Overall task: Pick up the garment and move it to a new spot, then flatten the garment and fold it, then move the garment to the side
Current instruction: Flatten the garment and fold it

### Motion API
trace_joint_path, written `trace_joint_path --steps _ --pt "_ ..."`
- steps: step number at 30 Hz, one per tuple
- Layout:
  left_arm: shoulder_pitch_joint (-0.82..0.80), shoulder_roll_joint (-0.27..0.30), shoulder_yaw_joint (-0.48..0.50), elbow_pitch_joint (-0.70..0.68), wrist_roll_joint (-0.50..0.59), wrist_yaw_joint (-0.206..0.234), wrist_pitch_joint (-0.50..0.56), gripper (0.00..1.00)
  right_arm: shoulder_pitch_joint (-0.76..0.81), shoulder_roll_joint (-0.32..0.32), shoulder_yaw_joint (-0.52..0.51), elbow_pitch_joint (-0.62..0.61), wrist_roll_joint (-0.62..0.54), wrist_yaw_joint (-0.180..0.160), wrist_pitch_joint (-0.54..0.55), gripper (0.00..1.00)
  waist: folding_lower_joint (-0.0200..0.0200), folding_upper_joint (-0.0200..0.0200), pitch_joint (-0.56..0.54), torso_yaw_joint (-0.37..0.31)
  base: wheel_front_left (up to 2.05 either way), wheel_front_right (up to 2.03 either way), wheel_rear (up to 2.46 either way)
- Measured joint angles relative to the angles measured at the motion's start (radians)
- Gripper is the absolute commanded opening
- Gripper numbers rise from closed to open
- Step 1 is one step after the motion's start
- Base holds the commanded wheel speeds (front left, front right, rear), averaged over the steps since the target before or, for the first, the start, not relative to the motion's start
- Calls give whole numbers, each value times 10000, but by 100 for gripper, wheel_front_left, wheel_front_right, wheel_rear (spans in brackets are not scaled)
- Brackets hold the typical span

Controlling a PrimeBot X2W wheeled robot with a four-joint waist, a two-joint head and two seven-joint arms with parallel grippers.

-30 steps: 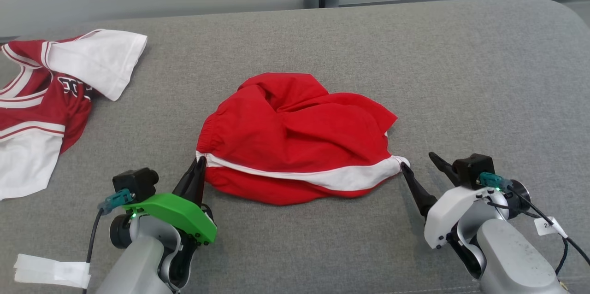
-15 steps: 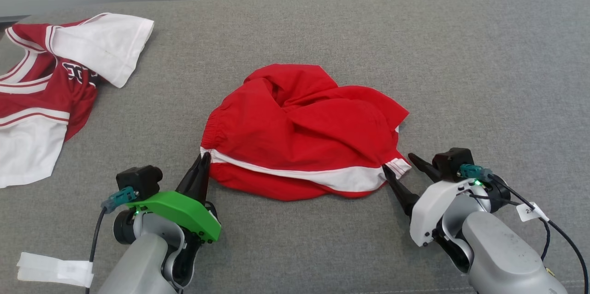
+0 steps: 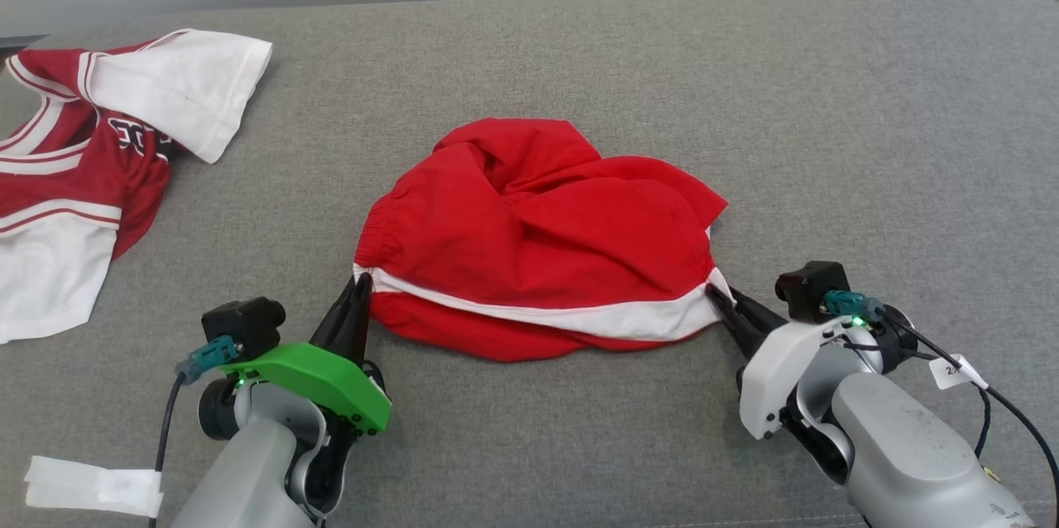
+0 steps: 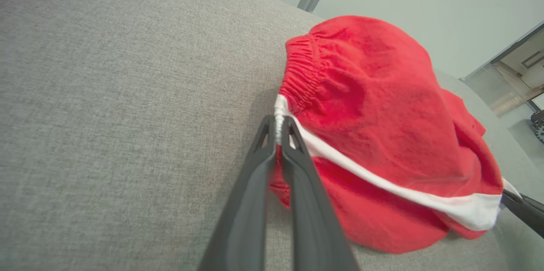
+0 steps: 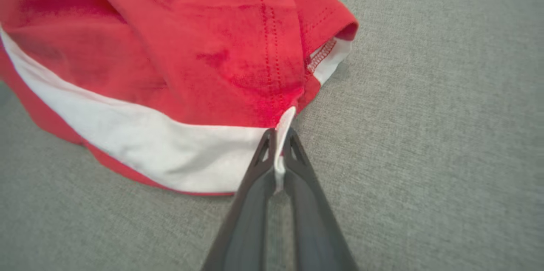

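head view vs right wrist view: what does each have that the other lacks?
Head view's extras: left gripper shut on the shorts' waistband end, a jersey at far left, a white strip lower left. Right wrist view's extras: hem stitching close up, white edge pinched between the fingers of the right gripper. Shared: red shorts, white stripe, right gripper on its end, grey cushion.

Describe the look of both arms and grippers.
Pale grey arms, each with two long dark tapered fingers. Left gripper: green cover. Right gripper: white cover. Each carries a black camera, teal plug and black cable; the right cable has a white tag.
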Motion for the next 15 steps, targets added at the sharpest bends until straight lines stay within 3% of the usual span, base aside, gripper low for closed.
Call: trace_joint_path --steps 15 --pt "40 8 888 -974 -6 -94 -84 0 -352 -151 -596 -1179 564 0 -974 0 0 0 -629 -326 0 0 0"
